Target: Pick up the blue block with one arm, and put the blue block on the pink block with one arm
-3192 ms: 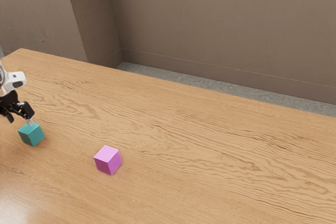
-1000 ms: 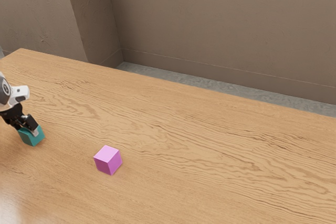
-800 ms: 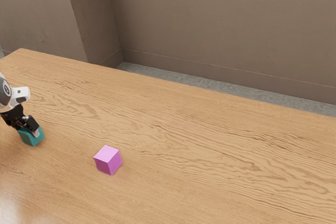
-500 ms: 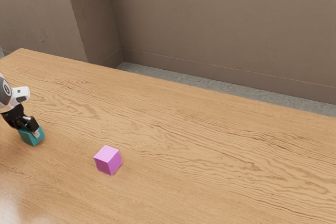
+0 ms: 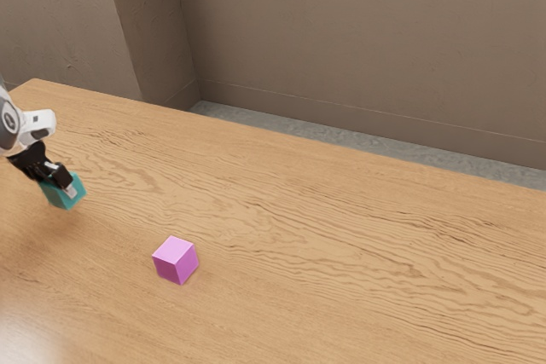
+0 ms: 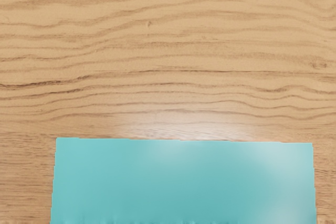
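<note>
Blue block (image 5: 68,197) (teal-tinted) tight between jaws, above table (image 5: 341,236), pink block (image 5: 176,259) apart.

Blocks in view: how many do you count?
2. The blue block hangs in the gripper near the exterior view's left edge; the pink block sits on the table.

Soft, even light is washing over the scene from above.
In the exterior view a pale sheen is glinting off the glossy wooden bench (image 5: 21,330) at its near corner, and the small pink cube (image 5: 176,259) is showing a brighter top than sides. In the wrist view a whitish glare patch is glowing on the wood just beside the blue-green block (image 6: 184,182), whose face is paling toward one corner.
</note>
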